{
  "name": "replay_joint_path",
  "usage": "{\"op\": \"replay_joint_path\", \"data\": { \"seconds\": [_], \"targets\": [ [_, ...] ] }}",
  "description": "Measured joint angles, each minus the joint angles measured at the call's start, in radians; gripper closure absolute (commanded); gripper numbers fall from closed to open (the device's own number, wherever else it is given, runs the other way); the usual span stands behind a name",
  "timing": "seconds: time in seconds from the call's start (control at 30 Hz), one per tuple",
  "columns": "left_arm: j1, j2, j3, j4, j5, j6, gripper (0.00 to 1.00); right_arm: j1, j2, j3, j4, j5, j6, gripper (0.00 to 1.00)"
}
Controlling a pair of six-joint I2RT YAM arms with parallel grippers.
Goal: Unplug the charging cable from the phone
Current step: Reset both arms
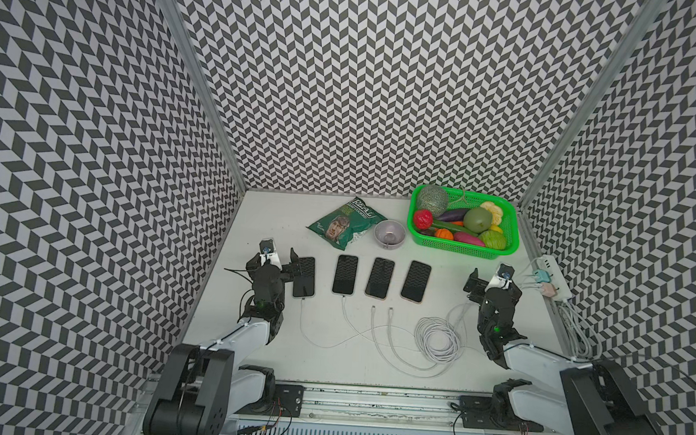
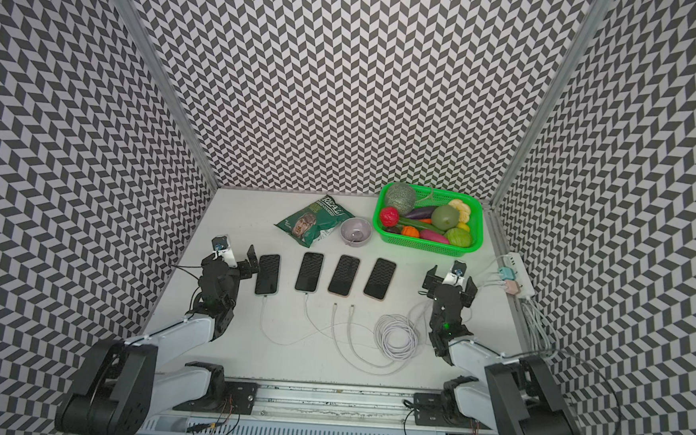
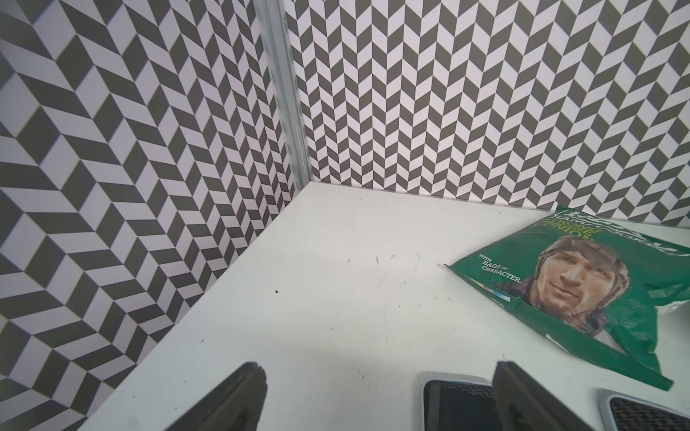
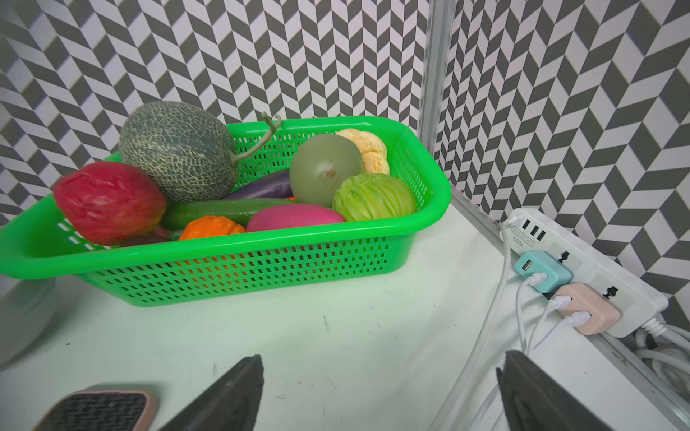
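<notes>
Several dark phones lie in a row on the white table. White charging cables are plugged into the leftmost phone (image 1: 304, 276) (image 2: 268, 274) and the phone (image 1: 345, 274) beside it, at their near ends. One charging cable (image 1: 304, 323) loops forward from the leftmost phone. Two loose cable plugs (image 1: 374, 309) lie in front of the third phone (image 1: 380, 277). My left gripper (image 1: 275, 259) (image 3: 379, 369) is open just left of the leftmost phone (image 3: 459, 403), one finger over its far corner. My right gripper (image 1: 493, 281) (image 4: 379, 362) is open right of the row, empty.
A green crisp bag (image 1: 344, 222), a grey bowl (image 1: 389, 234) and a green basket (image 1: 460, 245) of toy produce stand behind the phones. A white power strip (image 1: 553, 281) with chargers lies at the right edge. A coiled cable (image 1: 438, 338) lies near the right arm.
</notes>
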Motion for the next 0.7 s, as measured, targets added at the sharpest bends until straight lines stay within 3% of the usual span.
{"op": "replay_joint_path", "data": {
  "seconds": [0.23, 0.37, 0.47, 0.7],
  "targets": [
    [0.021, 0.207, -0.03, 0.23, 0.113, 0.051, 0.0, -0.032, 0.14, 0.096, 0.123, -0.108, -0.063, 0.0],
    [0.034, 0.295, -0.03, 0.34, 0.168, 0.065, 0.0, -0.039, 0.175, 0.068, 0.275, -0.13, -0.114, 0.0],
    [0.053, 0.311, -0.03, 0.363, 0.194, 0.066, 0.0, -0.06, 0.243, -0.012, 0.437, -0.14, -0.129, 0.0],
    [0.07, 0.311, -0.029, 0.395, 0.217, 0.063, 0.0, -0.13, 0.286, 0.011, 0.45, -0.192, -0.107, 0.0]
  ]
}}
